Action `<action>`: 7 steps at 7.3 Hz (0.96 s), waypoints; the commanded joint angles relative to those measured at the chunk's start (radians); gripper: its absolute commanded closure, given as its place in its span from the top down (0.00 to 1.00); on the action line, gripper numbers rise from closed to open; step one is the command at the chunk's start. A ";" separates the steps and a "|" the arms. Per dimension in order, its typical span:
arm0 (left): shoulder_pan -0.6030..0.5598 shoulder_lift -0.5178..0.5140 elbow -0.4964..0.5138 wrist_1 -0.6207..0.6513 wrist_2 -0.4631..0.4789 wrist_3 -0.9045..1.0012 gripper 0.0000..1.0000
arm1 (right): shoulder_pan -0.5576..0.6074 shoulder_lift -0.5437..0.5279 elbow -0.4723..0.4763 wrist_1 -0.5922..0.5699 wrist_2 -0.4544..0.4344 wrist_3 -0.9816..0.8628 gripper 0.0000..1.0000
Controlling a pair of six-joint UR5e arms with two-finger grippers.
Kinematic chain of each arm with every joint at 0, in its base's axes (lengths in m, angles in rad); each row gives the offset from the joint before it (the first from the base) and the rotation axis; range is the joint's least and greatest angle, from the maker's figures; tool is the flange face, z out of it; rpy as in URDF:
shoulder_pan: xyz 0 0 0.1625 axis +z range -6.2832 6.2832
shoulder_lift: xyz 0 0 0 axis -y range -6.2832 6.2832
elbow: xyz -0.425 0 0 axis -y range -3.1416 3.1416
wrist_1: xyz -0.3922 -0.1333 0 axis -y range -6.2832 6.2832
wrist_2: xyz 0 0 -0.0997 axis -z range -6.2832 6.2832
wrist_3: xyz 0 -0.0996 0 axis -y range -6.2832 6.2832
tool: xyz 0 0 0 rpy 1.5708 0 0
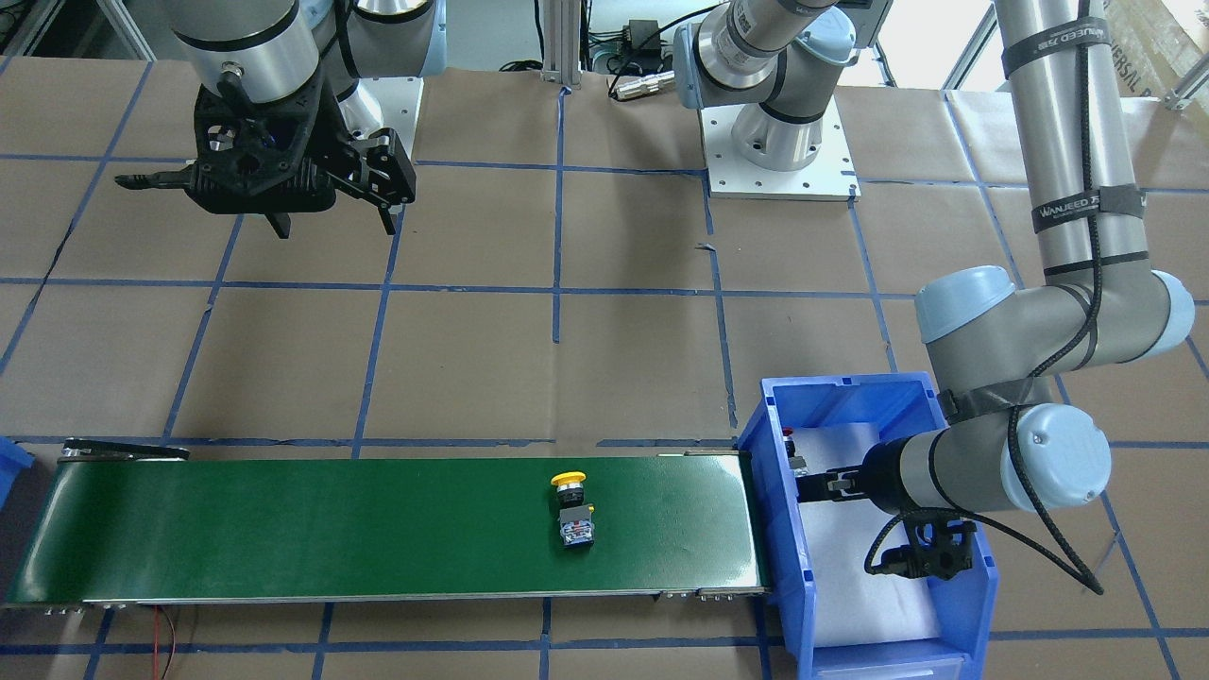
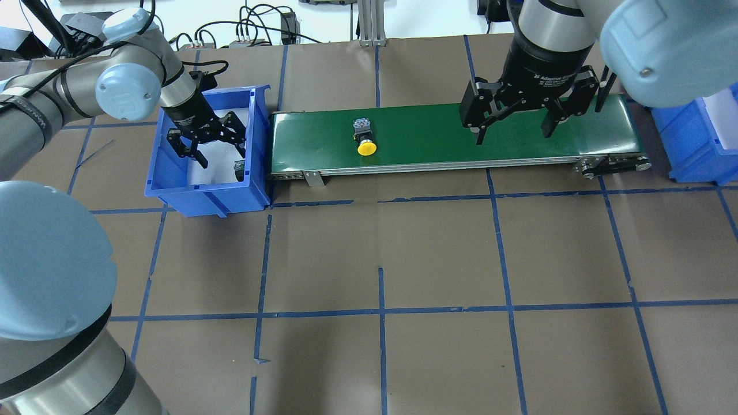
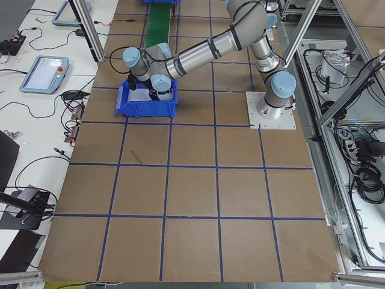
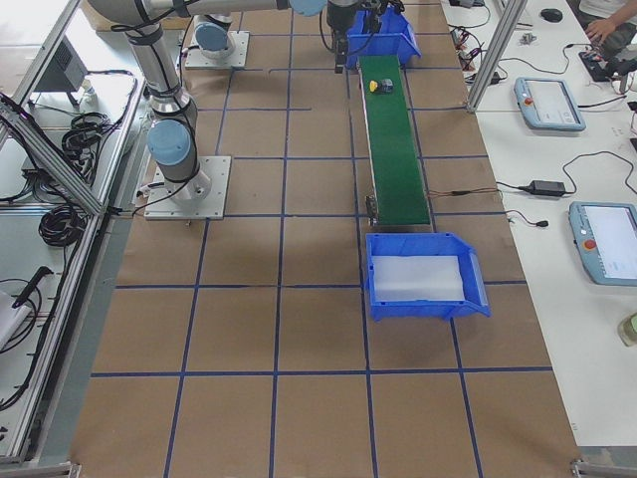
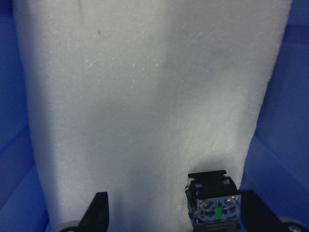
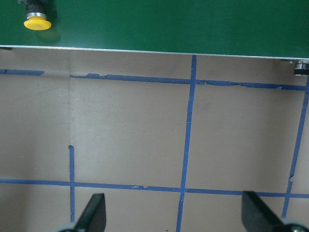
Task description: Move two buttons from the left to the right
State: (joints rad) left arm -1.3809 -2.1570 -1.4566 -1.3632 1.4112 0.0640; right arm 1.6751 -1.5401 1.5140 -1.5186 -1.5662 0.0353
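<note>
Here the left gripper (image 5: 176, 213), wide open and empty, has the red button (image 5: 213, 203) at the wrist view's lower right, beside one finger; closing off-centre may tip it.

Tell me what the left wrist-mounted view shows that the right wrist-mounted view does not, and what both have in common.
Only the left wrist-mounted view: white foam lining inside the blue bin, with a button lying base toward the camera, cap hidden. Only the right wrist-mounted view: the green conveyor belt, the yellow button on it, and brown table paper with blue tape lines. Both: an open gripper, the left gripper and the right gripper, fingertips at the bottom edge, holding nothing.
</note>
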 commanded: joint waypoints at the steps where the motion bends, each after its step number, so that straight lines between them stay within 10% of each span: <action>1: 0.014 -0.004 -0.004 0.003 -0.098 0.000 0.95 | 0.000 0.000 0.000 0.000 0.000 0.000 1.00; 5: 0.007 -0.009 -0.047 0.012 -0.100 -0.010 0.95 | 0.000 0.000 0.000 0.000 0.000 0.000 1.00; 7: 0.005 -0.009 -0.048 0.012 -0.100 -0.006 0.75 | 0.000 0.000 0.000 0.000 0.000 0.000 1.00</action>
State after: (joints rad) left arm -1.3746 -2.1656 -1.5029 -1.3519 1.3107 0.0559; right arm 1.6751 -1.5401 1.5140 -1.5187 -1.5662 0.0353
